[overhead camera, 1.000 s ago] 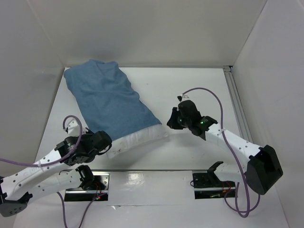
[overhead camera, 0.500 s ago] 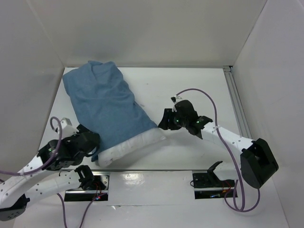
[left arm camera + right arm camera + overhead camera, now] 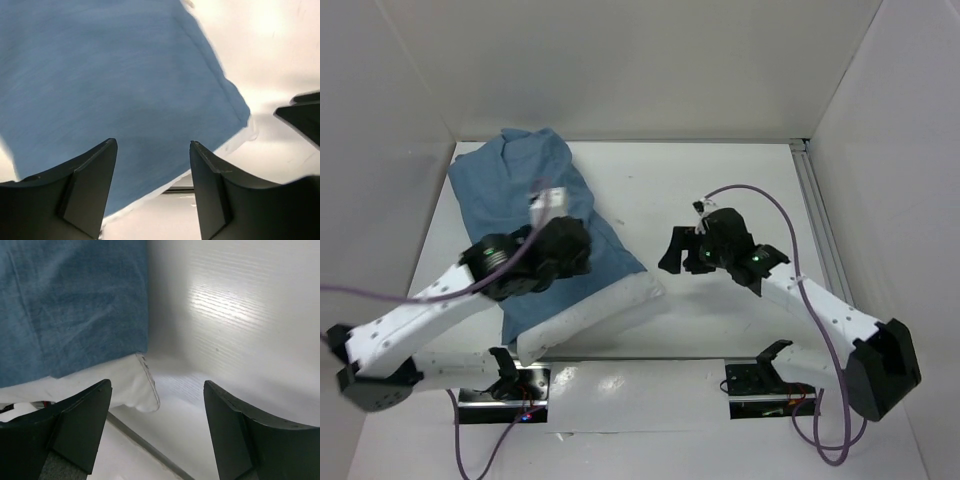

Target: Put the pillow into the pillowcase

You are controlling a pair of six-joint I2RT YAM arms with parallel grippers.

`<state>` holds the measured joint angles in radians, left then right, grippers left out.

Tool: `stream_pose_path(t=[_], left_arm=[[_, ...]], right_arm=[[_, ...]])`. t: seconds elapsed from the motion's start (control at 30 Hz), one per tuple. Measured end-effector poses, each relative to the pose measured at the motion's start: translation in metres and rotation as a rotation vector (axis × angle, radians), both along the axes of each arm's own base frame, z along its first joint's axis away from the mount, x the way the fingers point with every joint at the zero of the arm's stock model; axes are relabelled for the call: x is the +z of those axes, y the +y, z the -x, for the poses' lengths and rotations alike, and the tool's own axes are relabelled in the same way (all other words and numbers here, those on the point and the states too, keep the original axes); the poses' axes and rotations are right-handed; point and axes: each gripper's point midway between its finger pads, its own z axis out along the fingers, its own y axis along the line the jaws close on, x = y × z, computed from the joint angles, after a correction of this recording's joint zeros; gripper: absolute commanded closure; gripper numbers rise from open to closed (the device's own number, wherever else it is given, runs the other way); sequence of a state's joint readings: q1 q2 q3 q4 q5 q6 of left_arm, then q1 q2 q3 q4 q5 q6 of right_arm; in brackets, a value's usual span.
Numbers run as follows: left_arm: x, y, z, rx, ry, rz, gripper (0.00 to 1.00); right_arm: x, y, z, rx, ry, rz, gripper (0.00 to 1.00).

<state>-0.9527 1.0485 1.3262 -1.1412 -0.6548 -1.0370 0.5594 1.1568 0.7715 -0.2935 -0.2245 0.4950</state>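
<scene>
- Since the pillow (image 3: pixel 592 312) shows only a white strip at the near, open mouth of the pillowcase (image 3: pixel 515 190), most of it looks already sleeved
- Left gripper (image 3: pixel 152 145) hovers over the blue cloth with fingers spread and nothing held, likely placed to tug the hem nearer
- Right gripper (image 3: pixel 157 385), also spread and empty, sits just beside the pillow's bare right corner, well set to push it in
- Farther back, the case's closed end lies rumpled near the wall (image 3: pixel 650 80)
</scene>
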Motion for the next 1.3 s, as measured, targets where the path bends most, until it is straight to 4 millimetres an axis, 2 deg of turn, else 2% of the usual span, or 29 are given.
stream_pose_path(t=[0.07,0.13,0.17,0.2,0.3,0.4,0.5,0.7,0.8,0.83,0.87,0.93,0.97,1.07,1.1,1.17,1.27,1.3], left_arm=[[-0.005,-0.033,-0.012,-0.103,0.028,-0.107,0.22],[-0.017,-0.061,-0.013,-0.219,0.059,-0.222,0.17],[-0.023,-0.071,-0.010,-0.272,0.075,-0.272,0.13],[-0.025,-0.080,-0.007,-0.325,0.084,-0.322,0.13],[-0.025,-0.101,-0.001,-0.449,0.086,-0.412,0.12],[-0.026,-0.107,0.002,-0.514,0.087,-0.479,0.13],[-0.034,-0.101,0.000,-0.516,0.108,-0.560,0.15],[-0.064,-0.087,0.001,-0.523,0.179,-0.702,0.18],[-0.071,-0.086,0.000,-0.525,0.199,-0.732,0.28],[-0.072,-0.086,-0.001,-0.522,0.202,-0.733,0.28],[-0.072,-0.085,-0.002,-0.518,0.203,-0.733,0.38],[-0.072,-0.082,-0.007,-0.498,0.206,-0.726,0.53],[-0.072,-0.080,-0.010,-0.485,0.211,-0.724,0.69],[-0.071,-0.076,-0.019,-0.460,0.219,-0.704,0.94],[-0.070,-0.076,-0.022,-0.461,0.221,-0.698,1.00],[-0.068,-0.078,-0.026,-0.469,0.220,-0.678,1.00],[-0.063,-0.088,-0.030,-0.501,0.212,-0.636,1.00],[-0.059,-0.095,-0.031,-0.514,0.207,-0.612,1.00]], right_arm=[[0.012,-0.010,0.003,-0.027,-0.015,-0.018,0.22],[0.024,-0.022,0.004,-0.074,-0.031,-0.048,0.25],[0.029,-0.028,0.006,-0.093,-0.037,-0.071,0.25],[0.032,-0.032,0.009,-0.110,-0.036,-0.100,0.25],[0.026,-0.040,0.025,-0.137,0.002,-0.169,0.25],[0.010,-0.036,0.045,-0.125,0.085,-0.226,0.25],[-0.003,-0.031,0.058,-0.114,0.153,-0.255,0.22],[-0.001,0.000,0.082,0.002,0.171,-0.330,0.20],[-0.002,0.016,0.093,0.058,0.178,-0.361,0.23],[-0.004,0.021,0.095,0.067,0.185,-0.365,0.25],[-0.006,0.026,0.096,0.080,0.187,-0.371,0.25],[-0.011,0.033,0.098,0.091,0.201,-0.373,0.25],[-0.013,0.037,0.097,0.098,0.201,-0.378,0.25],[-0.018,0.050,0.094,0.116,0.195,-0.386,0.25],[-0.020,0.054,0.093,0.125,0.190,-0.388,0.25],[-0.025,0.063,0.091,0.141,0.177,-0.384,0.28],[-0.035,0.078,0.082,0.148,0.155,-0.368,0.52],[-0.038,0.084,0.076,0.140,0.141,-0.363,0.69]])
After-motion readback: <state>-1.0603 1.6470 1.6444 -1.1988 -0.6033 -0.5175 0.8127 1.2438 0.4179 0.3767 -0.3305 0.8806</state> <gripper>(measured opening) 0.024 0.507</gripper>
